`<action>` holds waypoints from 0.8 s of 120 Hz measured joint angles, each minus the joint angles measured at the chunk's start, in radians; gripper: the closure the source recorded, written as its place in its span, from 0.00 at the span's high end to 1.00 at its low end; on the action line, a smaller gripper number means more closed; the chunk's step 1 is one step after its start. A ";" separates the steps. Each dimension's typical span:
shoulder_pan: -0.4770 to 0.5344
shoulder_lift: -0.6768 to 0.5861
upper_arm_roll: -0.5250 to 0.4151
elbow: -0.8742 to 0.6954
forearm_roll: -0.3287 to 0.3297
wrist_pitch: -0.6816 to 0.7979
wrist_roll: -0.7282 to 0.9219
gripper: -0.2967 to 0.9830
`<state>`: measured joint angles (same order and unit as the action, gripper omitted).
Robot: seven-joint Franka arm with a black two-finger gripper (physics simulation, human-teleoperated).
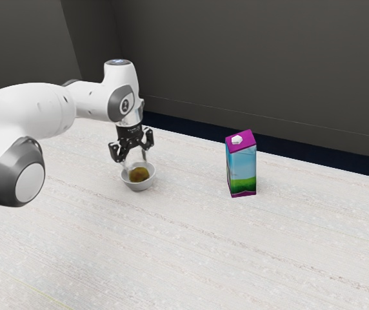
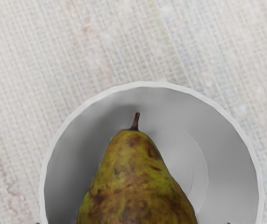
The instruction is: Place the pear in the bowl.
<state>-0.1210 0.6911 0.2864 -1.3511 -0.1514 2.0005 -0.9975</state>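
Lying beneath the tool (image 1: 137,161): pear (image 2: 137,186)

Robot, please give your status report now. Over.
Gripper open, over the bowl. Pear inside the bowl. Carton stands apart, not in the way.

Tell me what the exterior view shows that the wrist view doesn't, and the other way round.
Exterior view's own: the white arm, the purple-topped carton and the dark wall.
Wrist view's own: the thin brown stem.
Both: the pear, inside the bowl, and the pale table.
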 joint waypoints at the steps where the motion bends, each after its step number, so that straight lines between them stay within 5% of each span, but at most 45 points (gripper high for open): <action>1: 0.000 0.000 0.000 0.000 0.000 0.000 0.000 0.64; 24: -0.018 -0.039 0.001 -0.003 0.001 -0.005 0.007 0.72; 59: -0.073 -0.562 -0.047 -0.238 0.134 -0.206 0.155 0.76; 96: -0.079 -0.632 -0.047 -0.298 0.154 -0.292 0.487 0.77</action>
<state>-0.2003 0.0591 0.2395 -1.6495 0.0030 1.7080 -0.5101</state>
